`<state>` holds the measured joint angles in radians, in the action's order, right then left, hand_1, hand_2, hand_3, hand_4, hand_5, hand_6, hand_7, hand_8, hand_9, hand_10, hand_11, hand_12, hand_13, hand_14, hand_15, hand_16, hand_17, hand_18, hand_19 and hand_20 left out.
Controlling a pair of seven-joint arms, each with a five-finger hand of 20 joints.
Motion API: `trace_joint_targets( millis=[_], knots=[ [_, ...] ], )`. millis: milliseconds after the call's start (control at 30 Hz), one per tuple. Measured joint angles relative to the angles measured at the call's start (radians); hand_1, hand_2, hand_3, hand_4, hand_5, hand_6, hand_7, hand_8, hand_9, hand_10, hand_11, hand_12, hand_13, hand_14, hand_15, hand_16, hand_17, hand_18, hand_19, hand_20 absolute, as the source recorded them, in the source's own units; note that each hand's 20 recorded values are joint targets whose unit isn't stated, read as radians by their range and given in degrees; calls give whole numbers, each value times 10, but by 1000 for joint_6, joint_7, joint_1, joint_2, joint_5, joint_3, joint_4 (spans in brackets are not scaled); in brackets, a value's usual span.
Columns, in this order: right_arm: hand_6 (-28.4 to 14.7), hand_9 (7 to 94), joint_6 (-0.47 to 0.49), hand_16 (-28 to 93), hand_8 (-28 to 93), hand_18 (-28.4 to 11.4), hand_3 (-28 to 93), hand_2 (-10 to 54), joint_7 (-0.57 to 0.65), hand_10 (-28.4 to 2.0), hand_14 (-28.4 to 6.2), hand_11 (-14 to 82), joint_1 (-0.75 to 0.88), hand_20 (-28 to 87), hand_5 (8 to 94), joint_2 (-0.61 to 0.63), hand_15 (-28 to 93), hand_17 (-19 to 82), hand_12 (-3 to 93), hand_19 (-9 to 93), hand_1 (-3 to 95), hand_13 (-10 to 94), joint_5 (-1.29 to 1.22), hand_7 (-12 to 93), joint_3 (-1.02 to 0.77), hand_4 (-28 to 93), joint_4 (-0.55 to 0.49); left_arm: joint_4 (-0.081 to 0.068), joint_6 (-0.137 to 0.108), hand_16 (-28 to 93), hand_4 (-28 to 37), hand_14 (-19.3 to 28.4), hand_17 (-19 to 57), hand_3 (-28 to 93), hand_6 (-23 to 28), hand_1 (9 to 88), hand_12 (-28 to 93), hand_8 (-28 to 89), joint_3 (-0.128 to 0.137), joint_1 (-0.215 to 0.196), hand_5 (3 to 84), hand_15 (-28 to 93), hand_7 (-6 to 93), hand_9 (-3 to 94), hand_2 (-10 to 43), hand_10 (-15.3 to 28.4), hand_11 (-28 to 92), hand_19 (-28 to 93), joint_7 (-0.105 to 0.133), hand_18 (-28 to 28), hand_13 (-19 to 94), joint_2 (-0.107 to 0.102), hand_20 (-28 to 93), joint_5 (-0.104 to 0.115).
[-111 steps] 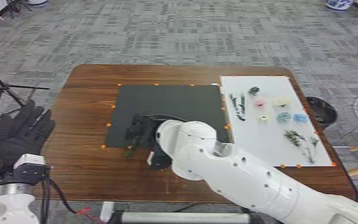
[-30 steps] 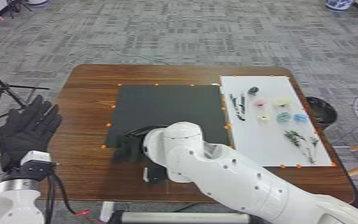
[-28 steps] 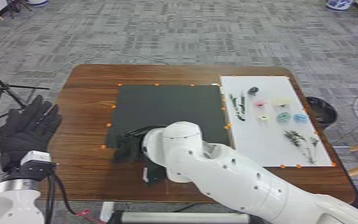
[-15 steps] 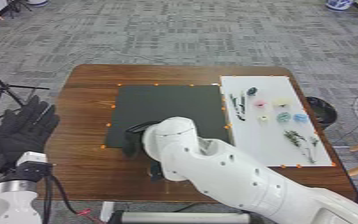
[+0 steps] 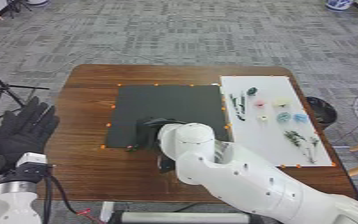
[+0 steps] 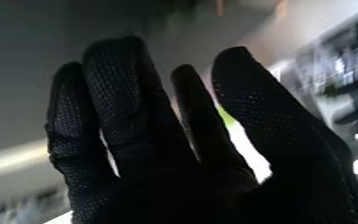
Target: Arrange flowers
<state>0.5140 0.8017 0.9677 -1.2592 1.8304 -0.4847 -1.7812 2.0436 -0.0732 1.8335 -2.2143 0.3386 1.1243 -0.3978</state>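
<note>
A white jointed arm [image 5: 246,172] is partly hiding the black-gloved right hand [image 5: 147,131], whose loosely straight fingers are reaching over the black square mat's [image 5: 167,102] near edge, beside a reddish speck [image 5: 131,148] too small to name. The black-gloved left hand [image 5: 21,134] is spreading wide outside the brown wooden table's [image 5: 85,110] left edge. Small pink, yellow and blue flowers [image 5: 284,117], their petals indistinct, are lying near its right edge on a white rectangular board [image 5: 269,142].

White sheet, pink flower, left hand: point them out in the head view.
White sheet [image 5: 254,142]: head view, on a bare part of its surface.
Pink flower [image 5: 260,103]: head view, on the middle of the bloom.
Left hand [image 5: 18,136]: head view, on the gloved palm area.
</note>
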Motion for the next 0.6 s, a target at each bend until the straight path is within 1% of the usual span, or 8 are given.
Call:
trace_joint_targets(
  millis=[67,100,133,167,233,300,400,600],
  knots=[
    [-54,528,71,278,-92,-245,743,156,8,-203,-163,215,-6,294,406,-25,682,283,205,817,364,525,-33,64,-22,-171,19,0,0,-20,-283,146,-84,694,96,228,97,-71,-3,1,398,191,69,293,201,156,176,281,0,121,210,0,81,0],
    [-61,522,91,270,-93,-242,745,165,10,-202,-164,197,-9,291,410,-37,668,278,195,809,365,520,-40,63,-28,-167,29,0,0,-20,-283,146,-84,694,96,228,97,-71,-4,2,398,191,69,293,202,156,176,281,0,121,210,0,82,0],
    [-78,515,97,256,-97,-240,747,169,10,-202,-160,175,-12,287,428,-46,641,276,182,801,366,517,-41,60,-30,-165,39,-1,0,-20,-283,146,-84,693,96,228,98,-71,-6,3,398,192,69,293,202,155,177,281,0,121,211,0,82,0],
    [-107,508,98,243,-100,-237,745,174,10,-206,-156,156,-14,283,466,-53,612,273,169,795,370,514,-42,50,-32,-165,48,-1,0,-20,-283,147,-84,694,96,228,98,-72,-7,4,398,193,69,293,202,155,178,282,-1,121,211,0,82,0],
    [-134,498,98,238,-100,-235,745,177,11,-212,-157,144,-17,281,522,-61,596,268,161,790,374,507,-45,42,-34,-166,59,-1,0,-21,-283,148,-84,693,95,228,97,-72,-8,5,398,194,70,294,202,156,179,284,-1,121,210,0,82,0],
    [-142,494,98,238,-102,-235,742,177,15,-219,-158,141,-19,281,563,-63,594,263,161,786,378,504,-54,45,-35,-168,60,-1,0,-21,-283,147,-85,693,96,228,96,-72,-9,5,398,195,71,294,202,155,179,285,-1,122,211,0,82,1],
    [-148,494,98,244,-107,-237,746,163,16,-229,-164,145,-23,286,599,-63,618,261,167,786,385,497,-66,46,-35,-172,60,-1,0,-21,-283,146,-85,694,96,228,96,-72,-7,5,399,200,71,294,202,155,181,289,0,122,212,0,82,3],
    [-150,492,98,247,-113,-238,749,140,20,-230,-167,140,-24,294,630,-58,645,261,166,785,412,494,-84,53,-37,-189,49,-1,0,-25,-283,146,-86,696,95,227,95,-73,-6,4,400,205,73,296,201,155,187,294,3,122,212,0,81,17]
  ],
)
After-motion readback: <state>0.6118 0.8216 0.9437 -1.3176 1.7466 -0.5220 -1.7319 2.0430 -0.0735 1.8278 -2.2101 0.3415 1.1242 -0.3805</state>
